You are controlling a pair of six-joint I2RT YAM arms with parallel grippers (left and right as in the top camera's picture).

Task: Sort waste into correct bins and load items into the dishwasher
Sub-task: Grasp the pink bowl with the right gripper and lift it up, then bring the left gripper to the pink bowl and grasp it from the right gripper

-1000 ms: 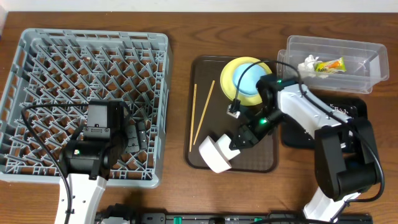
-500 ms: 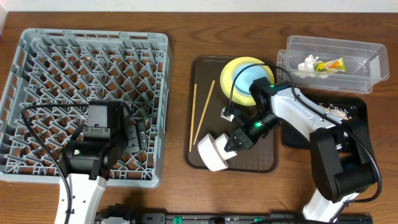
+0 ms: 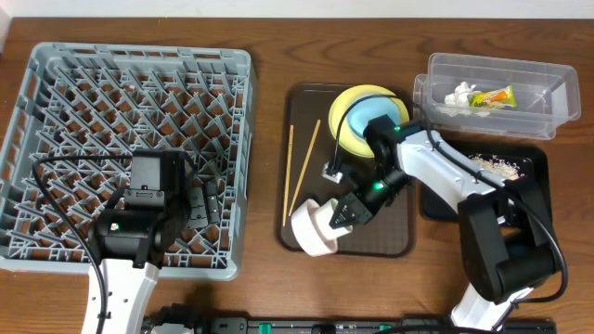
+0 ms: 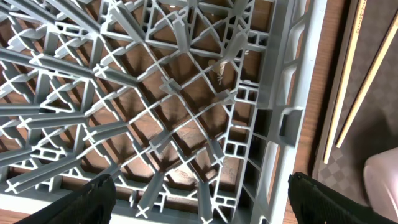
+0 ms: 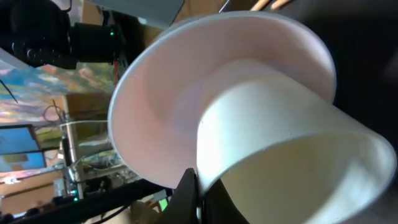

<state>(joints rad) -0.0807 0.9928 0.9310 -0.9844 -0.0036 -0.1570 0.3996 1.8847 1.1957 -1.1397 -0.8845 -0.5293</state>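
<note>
The pink bowl (image 3: 311,221) is tipped on its side over the near left corner of the brown tray (image 3: 382,237). From overhead it reads as one pale lump, and the cup (image 5: 292,143) can hardly be told from it there. The right wrist view shows the cup nested inside the bowl, with both filling much of the frame. The right gripper (image 3: 345,211) is clamped on the cup's rim. Both dark fingers show at the bottom of the wrist view, one on each side of the cup's wall. The left gripper (image 4: 202,198) hangs over the rack (image 3: 93,111), left of the tray, with its fingers spread wide and nothing between them; only the tips show at the bottom of its view. The chopsticks (image 3: 302,172) lie along the tray's left side. At the tray's far end the arm hides part of the blue bowl (image 3: 369,113), which sits on the plate (image 3: 342,109). Right of the tray, the black tray (image 3: 534,153) with its crumbs (image 3: 497,167) is largely covered by the right arm. Beyond it, the tub (image 3: 557,102) holds the tissue (image 3: 459,96) and the wrapper (image 3: 492,96).
</note>
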